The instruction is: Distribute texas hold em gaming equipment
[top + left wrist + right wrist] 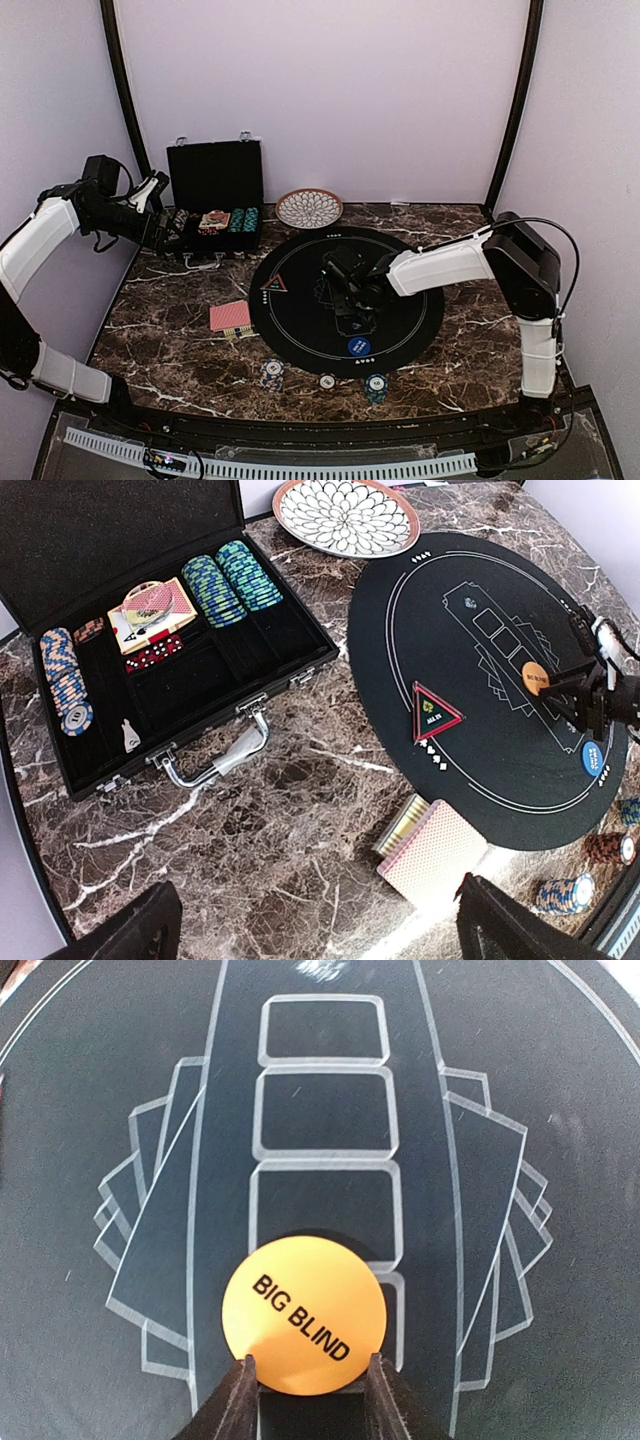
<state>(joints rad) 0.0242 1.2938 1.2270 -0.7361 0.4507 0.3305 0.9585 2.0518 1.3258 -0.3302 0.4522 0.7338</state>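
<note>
Marbled worktop carried it all: your left jaws hung released by the case, well apart; on the black mat your right jaws flanked the near rim of the orange disc, straight ahead, grip impossible to tell

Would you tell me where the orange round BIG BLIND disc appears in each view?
Left wrist: orange round disc, right of middle on black round mat.
Right wrist: lower centre, within right end effector.
Top external: not visible, under that end effector.
Shared landmark: mat's white card outlines.
</note>
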